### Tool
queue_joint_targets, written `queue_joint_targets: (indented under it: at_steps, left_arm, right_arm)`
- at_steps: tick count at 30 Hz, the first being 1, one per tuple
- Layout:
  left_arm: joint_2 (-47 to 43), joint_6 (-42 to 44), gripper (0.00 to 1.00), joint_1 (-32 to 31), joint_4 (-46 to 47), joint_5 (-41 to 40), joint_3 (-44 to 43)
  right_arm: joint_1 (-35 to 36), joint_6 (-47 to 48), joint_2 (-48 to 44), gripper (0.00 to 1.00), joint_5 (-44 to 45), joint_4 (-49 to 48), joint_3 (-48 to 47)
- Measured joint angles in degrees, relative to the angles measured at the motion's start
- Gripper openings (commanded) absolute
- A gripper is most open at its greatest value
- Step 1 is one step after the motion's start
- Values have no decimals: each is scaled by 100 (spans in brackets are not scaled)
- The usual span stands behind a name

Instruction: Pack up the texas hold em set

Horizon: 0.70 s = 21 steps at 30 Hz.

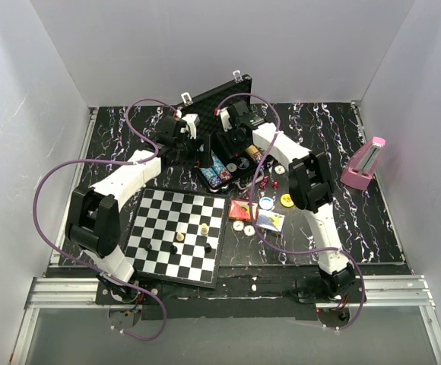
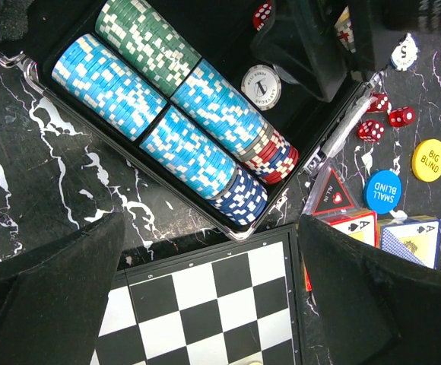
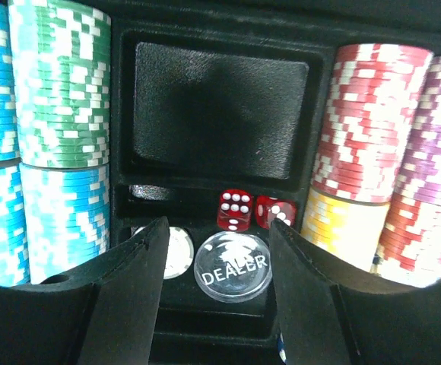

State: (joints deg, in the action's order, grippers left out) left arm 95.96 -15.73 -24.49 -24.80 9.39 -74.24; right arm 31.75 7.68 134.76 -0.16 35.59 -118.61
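The jaws of the right gripper (image 3: 219,236) stand spread, the clear DEALER button (image 3: 232,268) lying between them inside the briefcase (image 3: 220,99), two red dice (image 3: 236,209) just above it in the frame. The jaws of the left gripper (image 2: 211,224) stand wide apart over the case's lower edge and the chessboard (image 2: 205,304).

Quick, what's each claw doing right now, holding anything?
Left gripper: open, holding nothing.
Right gripper: open, straddling the clear round plastic DEALER button, not gripping it.
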Motion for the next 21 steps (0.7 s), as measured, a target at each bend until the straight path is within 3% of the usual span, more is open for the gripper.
queue_joint_targets:
  at_steps: [10, 21]
  left_arm:
    - [0, 7, 98, 0, 15, 7, 17]
    - [0, 11, 98, 0, 87, 2, 144]
  right_arm:
    - [-79, -125, -457, 45, 87, -302, 435]
    - [-87, -337, -540, 43, -48, -575, 745]
